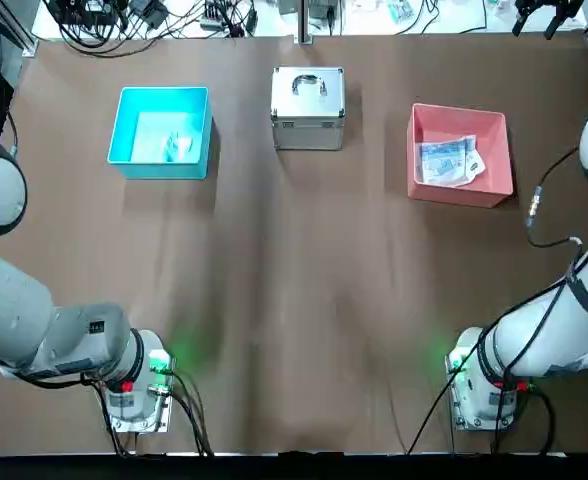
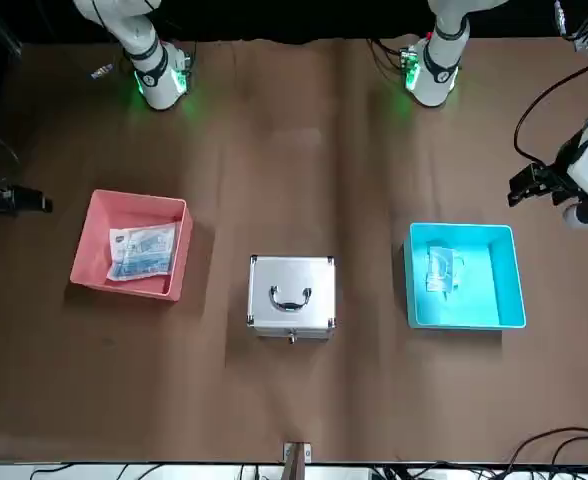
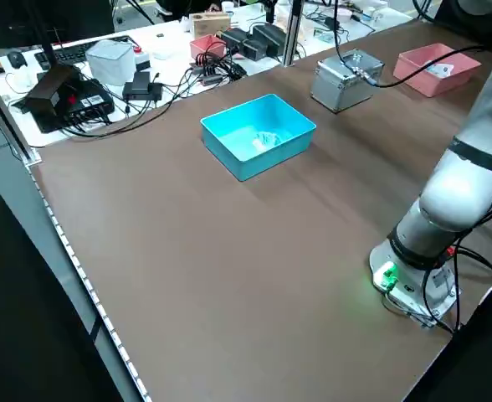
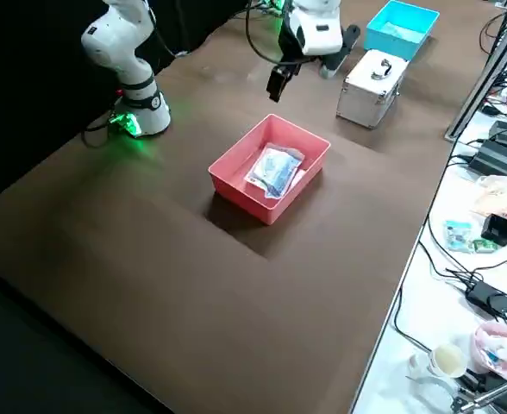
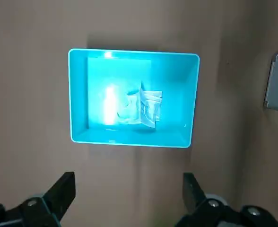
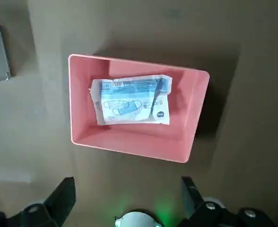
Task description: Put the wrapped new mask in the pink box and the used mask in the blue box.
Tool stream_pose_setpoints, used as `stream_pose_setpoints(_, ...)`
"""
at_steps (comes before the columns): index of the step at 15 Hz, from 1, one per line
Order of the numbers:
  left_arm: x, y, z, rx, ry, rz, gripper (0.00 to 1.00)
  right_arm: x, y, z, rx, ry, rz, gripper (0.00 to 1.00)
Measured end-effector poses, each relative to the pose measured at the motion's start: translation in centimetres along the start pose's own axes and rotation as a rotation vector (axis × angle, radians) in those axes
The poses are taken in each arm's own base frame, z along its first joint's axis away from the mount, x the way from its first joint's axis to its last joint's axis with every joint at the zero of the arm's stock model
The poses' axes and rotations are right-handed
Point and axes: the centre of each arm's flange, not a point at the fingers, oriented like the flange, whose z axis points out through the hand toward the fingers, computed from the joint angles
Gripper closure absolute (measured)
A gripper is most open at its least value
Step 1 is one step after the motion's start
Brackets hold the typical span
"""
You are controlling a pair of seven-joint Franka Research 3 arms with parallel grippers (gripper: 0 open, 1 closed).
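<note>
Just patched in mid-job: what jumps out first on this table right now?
Two bright bins flank a silver metal case at the table's far side: the blue box on the robot's left holds the used mask, and the pink box on its right holds the wrapped new mask. Both the left gripper and right gripper hang open and empty above their bins.

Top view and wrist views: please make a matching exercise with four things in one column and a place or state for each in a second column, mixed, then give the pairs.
Things:
1. wrapped new mask
2. used mask
3. silver metal case
4. left gripper

Places or states:
A. on the table between the two bins
B. inside the blue box
C. jaws open, holding nothing, above the table
D. lying flat inside the pink box

Pairs: 1-D, 2-B, 3-A, 4-C
</note>
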Motion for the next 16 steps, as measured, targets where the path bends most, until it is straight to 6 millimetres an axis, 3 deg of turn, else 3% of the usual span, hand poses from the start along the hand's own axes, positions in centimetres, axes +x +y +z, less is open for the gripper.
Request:
stream_pose_setpoints(5, 0.1, -0.4, 0.1, 0.000, -0.001, -0.007, 0.00, -1.7, -0.4, -1.8, -0.062, 0.091, -0.004, 0.02)
stream_pose_setpoints(11, 0.1, -0.4, 0.1, 0.000, -0.001, -0.008, 0.00, -5.2, -0.9, -5.1, -0.082, 0.164, -0.016, 0.02)
stream_pose_setpoints(16, 0.1, -0.4, 0.1, 0.000, -0.001, -0.008, 0.00, -6.3, -1.2, -5.9, -0.083, 0.167, 0.009, 0.01)
